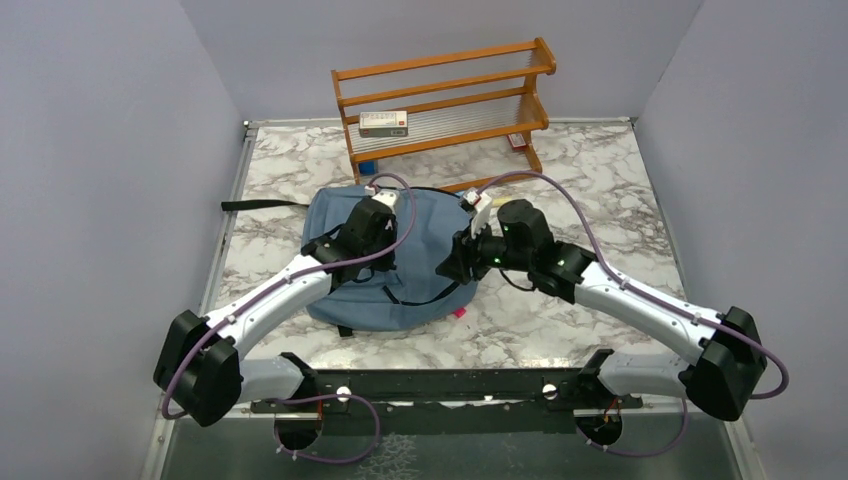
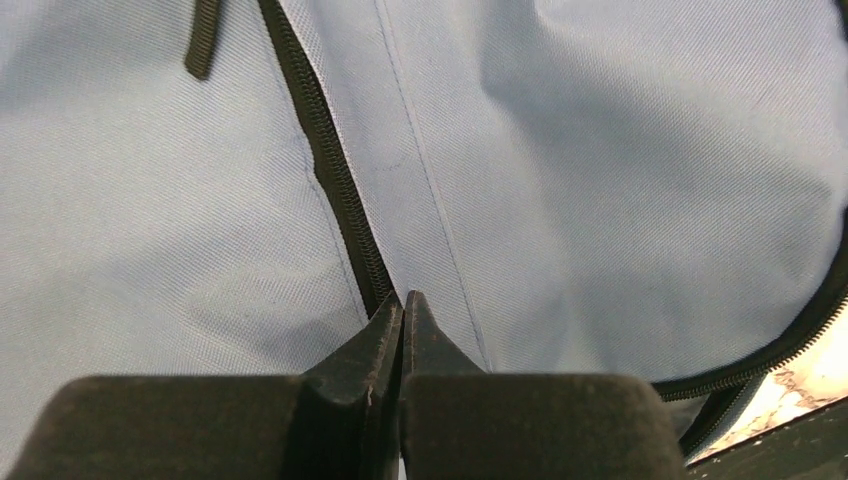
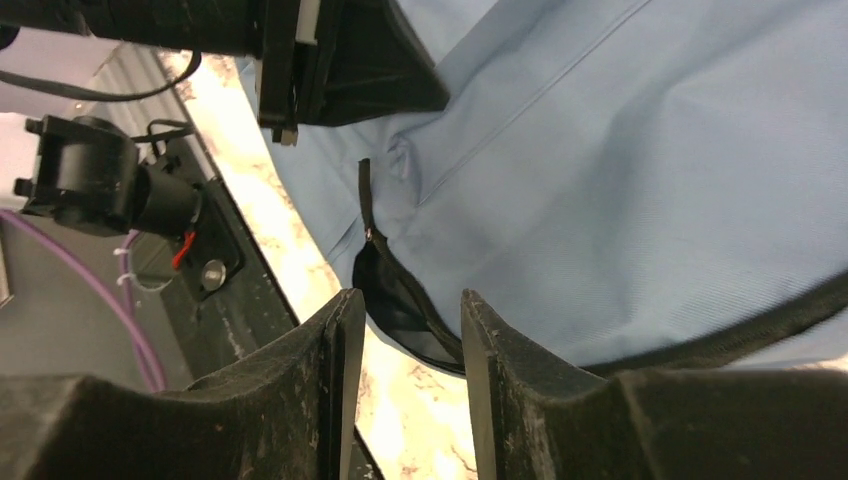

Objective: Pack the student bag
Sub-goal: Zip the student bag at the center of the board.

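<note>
The student bag lies flat in the middle of the marble table, dusty blue with black zipper trim. My left gripper rests on its upper part. In the left wrist view the left gripper is shut, its tips pressed together on the bag's fabric just beside a black zipper line; nothing shows between them. My right gripper is at the bag's right side. In the right wrist view the right gripper is open, with a gaping black zipper opening and a zipper pull just beyond the fingertips.
A wooden rack stands at the back, holding a white box, with a small blue item under it and a red-and-white item at its right foot. A black strap trails left of the bag. Grey walls close both sides.
</note>
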Motion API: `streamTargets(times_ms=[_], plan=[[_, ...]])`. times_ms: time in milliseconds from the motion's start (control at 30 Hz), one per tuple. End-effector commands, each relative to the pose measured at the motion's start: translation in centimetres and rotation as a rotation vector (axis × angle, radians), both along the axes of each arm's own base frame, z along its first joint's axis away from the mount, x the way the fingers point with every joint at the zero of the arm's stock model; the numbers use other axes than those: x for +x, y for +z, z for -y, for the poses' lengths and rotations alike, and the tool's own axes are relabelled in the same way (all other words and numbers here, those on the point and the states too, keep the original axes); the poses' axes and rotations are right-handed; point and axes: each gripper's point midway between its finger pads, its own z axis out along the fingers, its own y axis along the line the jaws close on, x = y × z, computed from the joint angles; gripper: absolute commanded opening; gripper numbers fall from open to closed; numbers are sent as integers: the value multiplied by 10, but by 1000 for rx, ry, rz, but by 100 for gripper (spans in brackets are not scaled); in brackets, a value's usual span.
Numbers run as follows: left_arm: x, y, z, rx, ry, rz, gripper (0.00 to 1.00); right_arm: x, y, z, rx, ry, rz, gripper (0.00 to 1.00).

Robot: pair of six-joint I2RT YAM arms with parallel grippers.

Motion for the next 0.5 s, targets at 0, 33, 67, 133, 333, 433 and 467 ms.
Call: streamTargets(times_ms=[0,33,67,133,333,433,467], plan=[[17,40,-2,-96,43,95,0,-9,20,-24,76,153,44,42],[18,40,-4,-101,49,94,0,-9,19,-26,73,160,42,41],[19,40,-6,-106,52,92,0,-9,18,-28,69,164,40,39],[20,39,-13,-114,66,91,0,-10,15,-33,63,171,42,39],[24,42,-29,-179,85,93,0,-12,1,-49,53,148,26,37],[28,44,-33,-195,81,105,0,-17,-4,-63,55,155,37,36],[30,44,-33,-199,78,107,0,-18,-6,-68,50,158,45,36]])
